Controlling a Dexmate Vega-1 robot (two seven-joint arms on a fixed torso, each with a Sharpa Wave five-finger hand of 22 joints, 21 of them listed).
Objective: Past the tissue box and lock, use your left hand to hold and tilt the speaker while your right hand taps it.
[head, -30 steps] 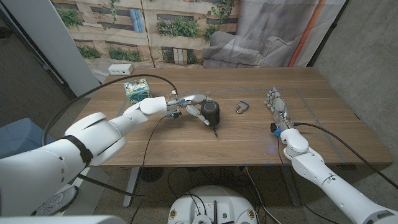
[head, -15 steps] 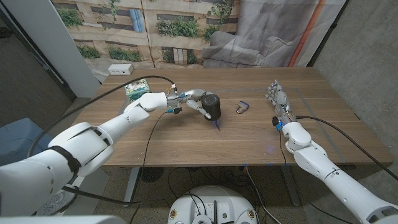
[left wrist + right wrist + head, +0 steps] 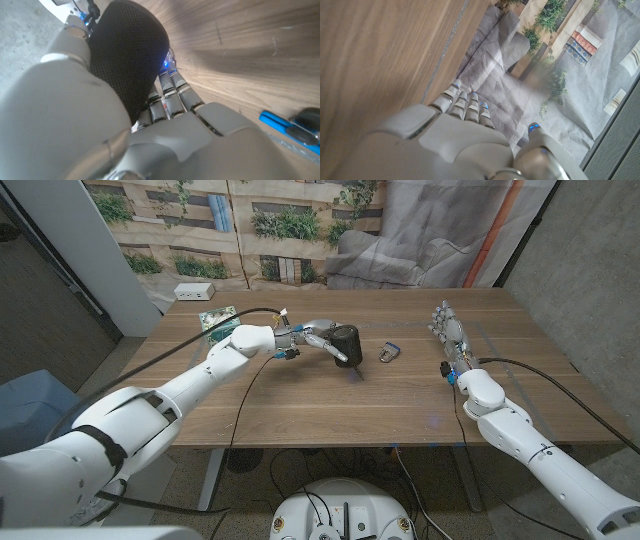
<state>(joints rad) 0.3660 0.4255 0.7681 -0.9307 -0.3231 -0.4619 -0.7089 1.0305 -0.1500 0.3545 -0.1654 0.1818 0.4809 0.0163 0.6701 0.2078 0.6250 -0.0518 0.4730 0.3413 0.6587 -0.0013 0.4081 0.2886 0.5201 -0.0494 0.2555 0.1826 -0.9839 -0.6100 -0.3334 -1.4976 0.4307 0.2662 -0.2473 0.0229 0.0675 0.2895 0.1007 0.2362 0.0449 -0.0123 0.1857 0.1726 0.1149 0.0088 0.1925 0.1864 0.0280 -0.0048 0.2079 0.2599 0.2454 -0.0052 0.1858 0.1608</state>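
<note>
In the head view my left hand (image 3: 316,338) grips the black speaker (image 3: 346,341) mid-table, and the speaker leans over to the left. Seen from the left wrist, the speaker's dark mesh (image 3: 127,55) lies in my left hand (image 3: 165,135), whose fingers (image 3: 172,92) wrap under it above the wood. The small lock (image 3: 389,352) lies on the table just right of the speaker. The green-patterned tissue box (image 3: 214,318) stands at the back left, partly behind my left arm. My right hand (image 3: 447,336) stands at the right with its fingers straight and apart, holding nothing, well away from the speaker. In the right wrist view my right hand (image 3: 465,130) has its fingers extended.
A white box (image 3: 194,291) sits at the table's far left corner. A black cable (image 3: 170,330) arcs over my left arm. A printed backdrop and a grey cloth (image 3: 400,250) hang behind the table. Bare wood (image 3: 330,405) lies in front of the speaker.
My left hand has carried the speaker away from me and slightly right, tilting it further over. My right hand has shifted a little farther back on the right side.
</note>
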